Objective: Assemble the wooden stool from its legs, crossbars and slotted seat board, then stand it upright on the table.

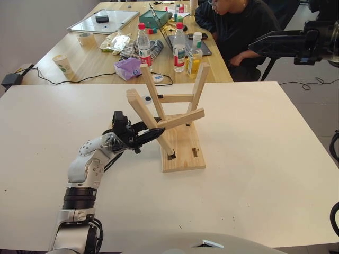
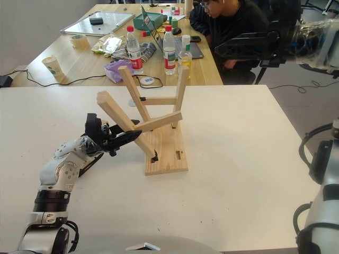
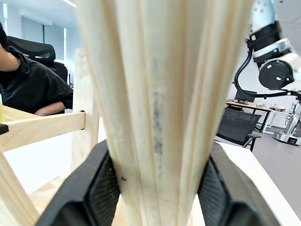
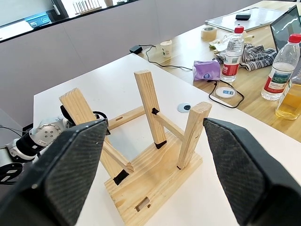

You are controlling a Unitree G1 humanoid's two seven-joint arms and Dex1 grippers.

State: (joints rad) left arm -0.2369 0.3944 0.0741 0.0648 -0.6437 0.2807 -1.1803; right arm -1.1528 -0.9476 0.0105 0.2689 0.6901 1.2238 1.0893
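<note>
The stool lies seat-down on the white table [image 1: 265, 159]. Its slotted seat board [image 1: 183, 153] is flat, and three legs point upward. Two far legs [image 1: 198, 87] stand nearly upright, joined by a crossbar [image 1: 177, 98]. The near leg [image 1: 144, 114] leans left, with a second crossbar [image 1: 183, 118] running from it to the right. My left gripper [image 1: 151, 135] is shut on this leaning leg; its pads [image 3: 101, 188] press both sides of the wood [image 3: 160, 94]. My right gripper [image 1: 259, 46] hangs high above the table's far right, its fingers [image 4: 70, 165] wide open over the stool [image 4: 155, 141].
Empty slots [image 1: 195, 152] show at the seat board's near right corner. A wooden table [image 1: 85, 58] behind holds bottles [image 1: 179, 47], a purple pouch [image 1: 128, 67], a laptop and a cup, with a person seated there. The white table has free room right of the stool.
</note>
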